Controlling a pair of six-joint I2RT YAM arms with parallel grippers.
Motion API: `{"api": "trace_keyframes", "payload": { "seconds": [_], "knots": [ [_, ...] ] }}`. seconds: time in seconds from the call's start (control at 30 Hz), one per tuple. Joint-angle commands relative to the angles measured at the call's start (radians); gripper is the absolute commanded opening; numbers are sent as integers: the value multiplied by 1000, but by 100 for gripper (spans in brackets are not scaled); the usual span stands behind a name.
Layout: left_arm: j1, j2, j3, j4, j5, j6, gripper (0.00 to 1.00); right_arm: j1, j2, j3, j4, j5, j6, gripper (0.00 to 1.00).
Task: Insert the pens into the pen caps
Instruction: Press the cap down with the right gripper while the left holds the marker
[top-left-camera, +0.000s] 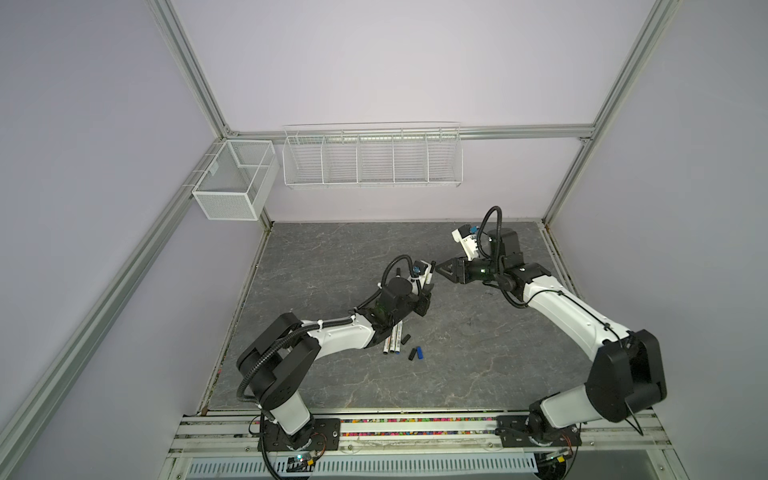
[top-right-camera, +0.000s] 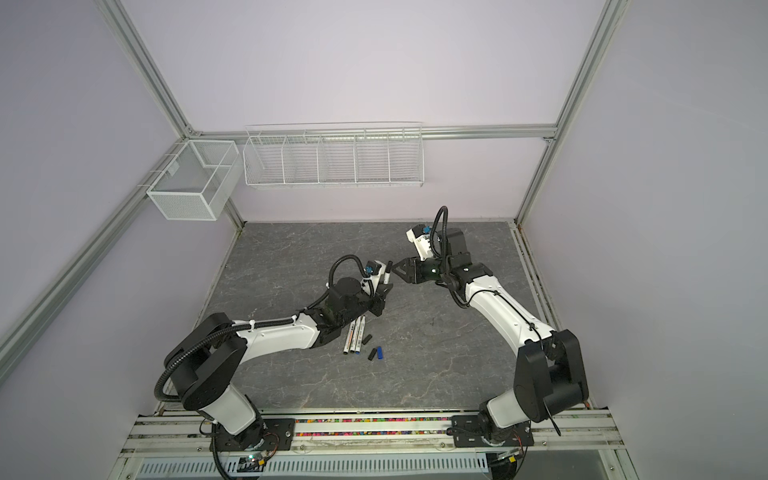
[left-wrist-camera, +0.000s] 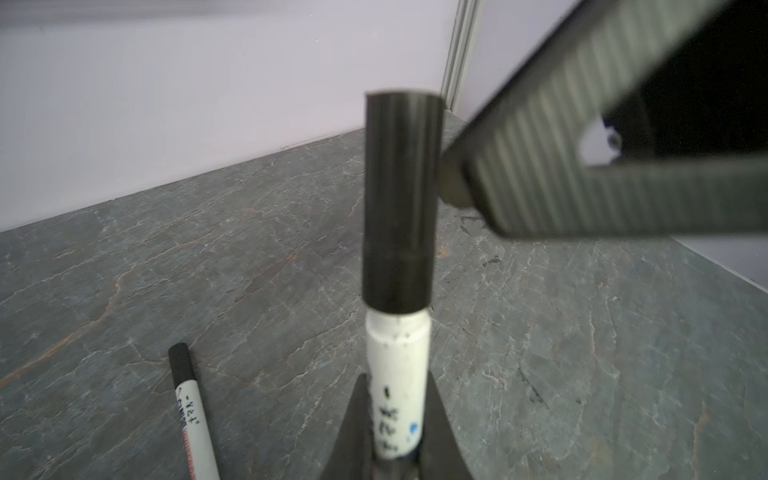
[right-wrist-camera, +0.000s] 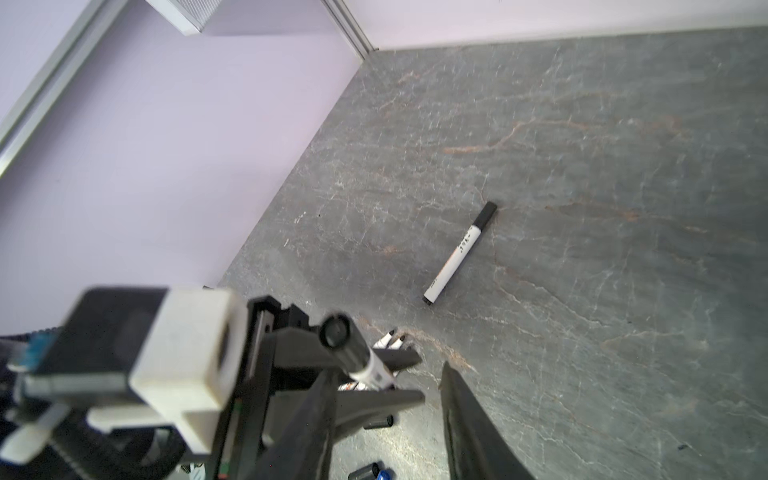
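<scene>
My left gripper (left-wrist-camera: 397, 378) is shut on a white pen (left-wrist-camera: 398, 374) and holds it upright above the table. A black pen cap (left-wrist-camera: 399, 199) sits on the pen's upper end. In both top views the pen (top-left-camera: 429, 277) (top-right-camera: 96, 277) stands at mid-table. My right gripper (top-left-camera: 437, 268) (right-wrist-camera: 386, 370) is open with nothing between its fingers (left-wrist-camera: 582, 158), which are close beside the cap. Uncapped pens (top-left-camera: 392, 340) (top-right-camera: 354, 336) lie side by side under my left arm. A black cap (top-left-camera: 406, 338), another black cap (top-left-camera: 412, 354) and a blue cap (top-left-camera: 420, 352) lie loose next to them.
A capped pen (right-wrist-camera: 459, 253) (left-wrist-camera: 191, 415) lies alone on the grey stone-look table (top-left-camera: 457, 353) beyond my left gripper. A wire rack (top-left-camera: 372, 160) and a mesh basket (top-left-camera: 232, 183) hang on the walls. The arm-base rail (top-left-camera: 415, 428) runs along the front edge.
</scene>
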Motion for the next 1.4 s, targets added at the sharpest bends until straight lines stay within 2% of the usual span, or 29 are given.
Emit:
{"api": "trace_keyframes", "payload": {
  "seconds": [0.0,0.73,1.17,1.37],
  "knots": [
    [-12,-40,-32,31,-24,73,0,1,-37,-22,61,49,29,46],
    [-13,-50,-63,88,-14,65,0,68,30,23,34,25,17,40],
    [-13,-25,-46,68,-8,54,0,77,26,25,4,-2,-12,23],
    [-14,-23,-43,73,-13,46,0,91,16,22,-62,2,-58,20]
  ]
}}
